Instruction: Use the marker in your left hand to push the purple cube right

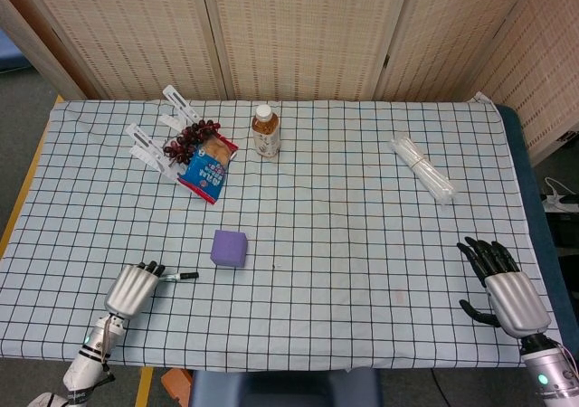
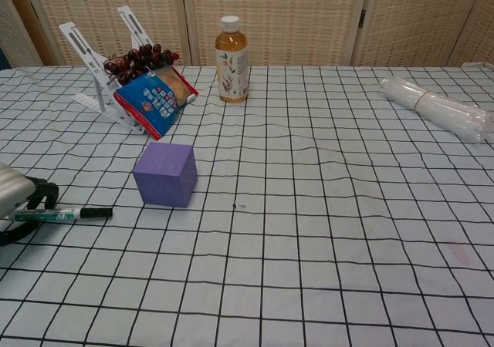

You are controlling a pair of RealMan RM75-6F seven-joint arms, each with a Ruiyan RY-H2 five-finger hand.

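The purple cube (image 1: 229, 248) (image 2: 164, 175) sits on the checked cloth, left of centre. My left hand (image 1: 134, 288) (image 2: 17, 202) is at the near left and holds a green marker (image 2: 62, 214) (image 1: 180, 277) with a black cap. The cap points right toward the cube and stops a short way left of it, not touching. My right hand (image 1: 505, 285) hovers near the table's right front corner with fingers spread and nothing in it; the chest view does not show it.
A tea bottle (image 1: 264, 131) (image 2: 232, 59) stands at the back. Left of it a white rack (image 1: 154, 140) holds grapes (image 2: 137, 58) and a blue snack bag (image 1: 207, 167). A clear wrapped bundle (image 1: 422, 169) (image 2: 437, 108) lies at the back right.
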